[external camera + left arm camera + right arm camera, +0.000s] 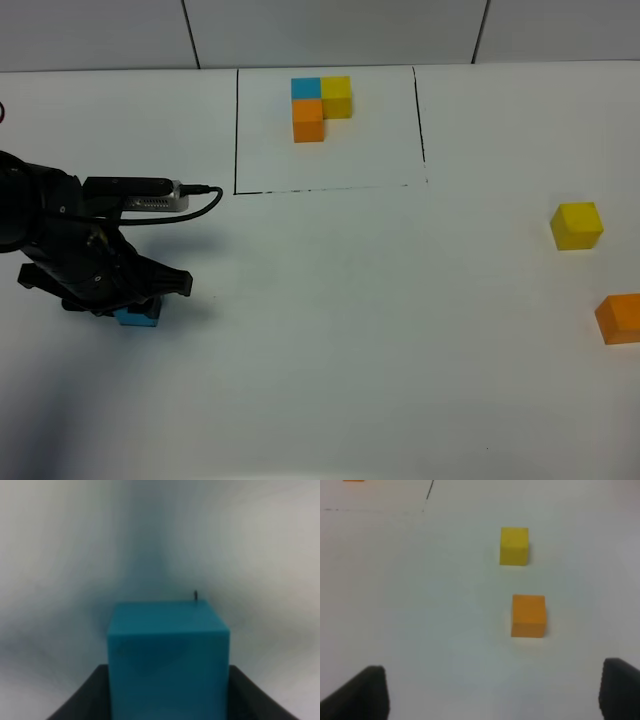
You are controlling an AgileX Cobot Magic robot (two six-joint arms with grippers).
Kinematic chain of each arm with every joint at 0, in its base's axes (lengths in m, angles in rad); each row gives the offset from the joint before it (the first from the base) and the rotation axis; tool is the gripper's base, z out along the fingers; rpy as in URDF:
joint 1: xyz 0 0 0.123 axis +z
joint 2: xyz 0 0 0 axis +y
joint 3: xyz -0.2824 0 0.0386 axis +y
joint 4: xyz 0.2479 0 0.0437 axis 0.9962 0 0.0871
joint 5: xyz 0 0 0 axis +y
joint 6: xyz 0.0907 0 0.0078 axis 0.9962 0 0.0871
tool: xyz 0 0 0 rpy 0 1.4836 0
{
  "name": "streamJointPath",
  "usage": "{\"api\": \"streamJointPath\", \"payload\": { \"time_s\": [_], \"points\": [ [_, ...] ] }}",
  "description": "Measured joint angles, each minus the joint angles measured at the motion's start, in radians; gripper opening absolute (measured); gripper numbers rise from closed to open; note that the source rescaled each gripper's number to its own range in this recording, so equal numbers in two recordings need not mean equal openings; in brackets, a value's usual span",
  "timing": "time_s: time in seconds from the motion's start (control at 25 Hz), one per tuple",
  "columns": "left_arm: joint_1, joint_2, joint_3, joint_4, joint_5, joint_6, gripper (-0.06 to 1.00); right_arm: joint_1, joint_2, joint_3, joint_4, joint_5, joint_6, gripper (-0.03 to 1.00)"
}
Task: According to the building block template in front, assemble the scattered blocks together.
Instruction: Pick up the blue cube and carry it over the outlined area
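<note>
Seen from high up, the left end effector (135,300) grasps the blue block (138,318) on the bench (350,350), well apart from the building block template (322,100). The yellow block (577,225) and orange block (620,318) lie at the right. The left wrist view shows that block clamped between dark fingers (85,700). The right wrist view shows the right end effector (492,695) released and empty.
</note>
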Motion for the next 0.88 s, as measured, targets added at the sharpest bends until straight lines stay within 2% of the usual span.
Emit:
{"api": "streamJointPath", "payload": {
  "time_s": [0.12, 0.2, 0.44, 0.72, 0.88],
  "points": [
    [0.0, -0.002, -0.004, 0.007, 0.007, 0.035, 0.0, 0.0, 0.0, 0.0, 0.0, 0.0, 0.0, 0.73],
    [0.0, -0.002, -0.02, 0.007, 0.032, 0.102, 0.0, 0.0, 0.0, 0.0, 0.0, 0.0, 0.0, 0.73],
    [-0.013, -0.002, -0.147, 0.009, 0.167, 0.268, 0.0, 0.0, 0.0, 0.0, 0.0, 0.0, 0.0, 0.73],
    [-0.117, 0.023, -0.376, 0.009, 0.296, 0.446, 0.0, 0.0, 0.0, 0.0, 0.0, 0.0, 0.001, 0.73],
    [-0.176, 0.107, -0.52, 0.017, 0.379, 0.492, 0.0, 0.0, 0.0, 0.0, 0.0, 0.0, 0.001, 0.73]
  ]
}}
